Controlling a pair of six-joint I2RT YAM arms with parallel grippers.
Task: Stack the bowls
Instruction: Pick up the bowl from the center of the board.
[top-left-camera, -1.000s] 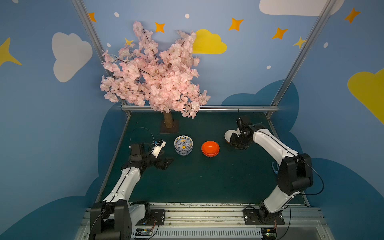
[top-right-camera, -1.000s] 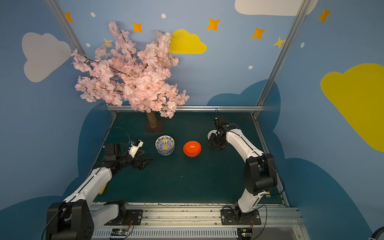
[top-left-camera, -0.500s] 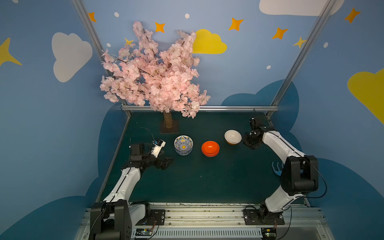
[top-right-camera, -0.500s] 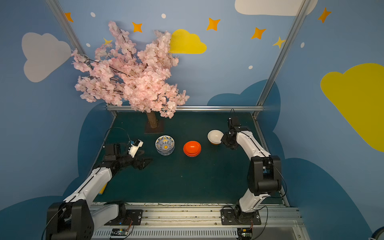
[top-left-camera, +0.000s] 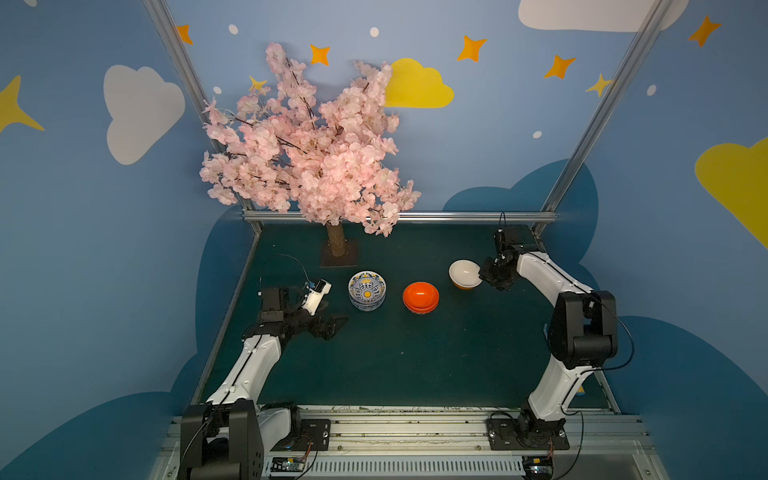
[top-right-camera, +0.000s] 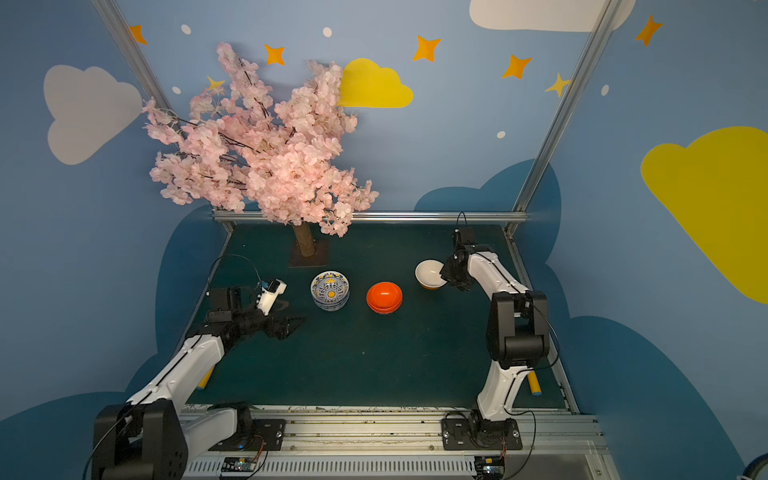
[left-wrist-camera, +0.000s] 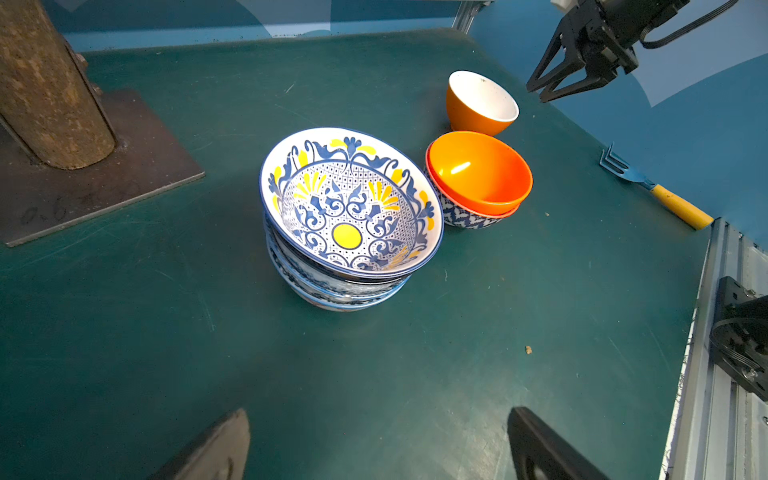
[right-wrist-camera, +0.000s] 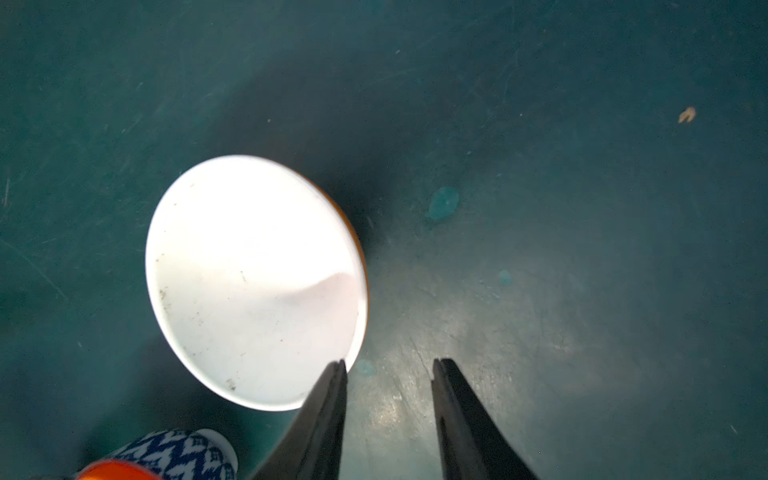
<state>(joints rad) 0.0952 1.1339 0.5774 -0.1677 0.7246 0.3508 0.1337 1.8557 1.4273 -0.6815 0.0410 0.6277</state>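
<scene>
Three groups of bowls stand in a row on the green table. A stack of blue-and-white bowls (top-left-camera: 367, 290) (top-right-camera: 330, 289) (left-wrist-camera: 351, 203) has a yellow-centred one on top. A glossy orange bowl (top-left-camera: 420, 297) (top-right-camera: 384, 296) (left-wrist-camera: 480, 172) sits nested on a blue-and-white one (left-wrist-camera: 465, 216). A bowl that is white inside and orange outside (top-left-camera: 464, 273) (top-right-camera: 431, 273) (left-wrist-camera: 482, 102) (right-wrist-camera: 253, 282) stands alone. My right gripper (top-left-camera: 488, 276) (top-right-camera: 451, 274) (right-wrist-camera: 388, 365) is open at this bowl's right rim, with bare table between the fingers. My left gripper (top-left-camera: 332, 326) (top-right-camera: 291, 326) (left-wrist-camera: 380, 415) is open and empty, left of the patterned stack.
A pink blossom tree (top-left-camera: 307, 145) on a metal base plate (top-left-camera: 338, 259) stands at the back left. A blue toy fork with a yellow handle (left-wrist-camera: 648, 187) lies by the right edge. Another yellow handle (top-right-camera: 205, 378) lies under the left arm. An aluminium rail (top-left-camera: 399, 415) borders the front.
My right gripper has drawn back off the white bowl to its right side, uncovering it. Its jaws have narrowed slightly. The bowl and the left arm have not moved.
</scene>
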